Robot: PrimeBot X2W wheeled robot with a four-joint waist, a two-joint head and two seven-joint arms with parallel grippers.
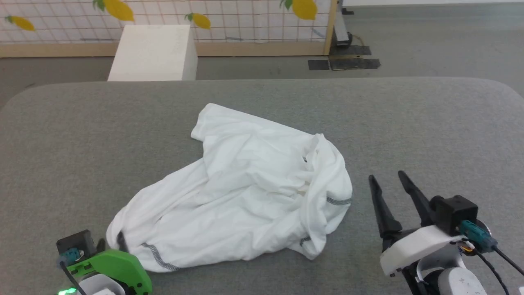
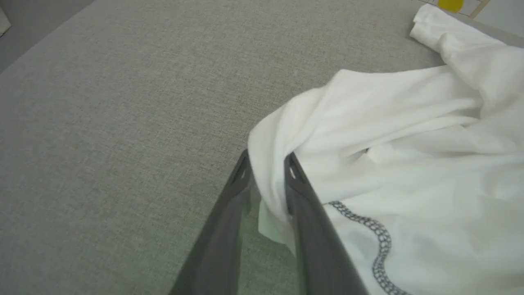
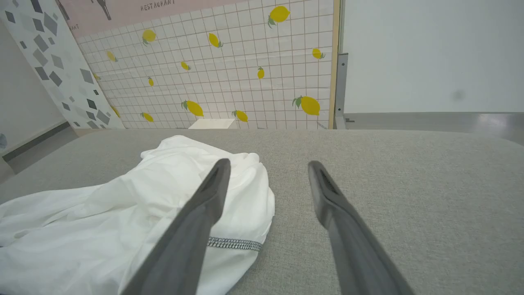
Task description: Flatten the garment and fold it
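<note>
White shirt [image 1: 245, 196], crumpled, is laid on the desk [image 1: 409, 114]. A near edge is between the opening fingers of the left end effector [image 2: 267, 162], presumably for spreading. The right end effector [image 1: 385, 177] is held wide apart, empty, just beside it.

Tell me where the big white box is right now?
In the head view, the white box stands toward the left, past the far edge of the grey table. It is in front of the lemon-patterned wall, beyond the shirt.
</note>
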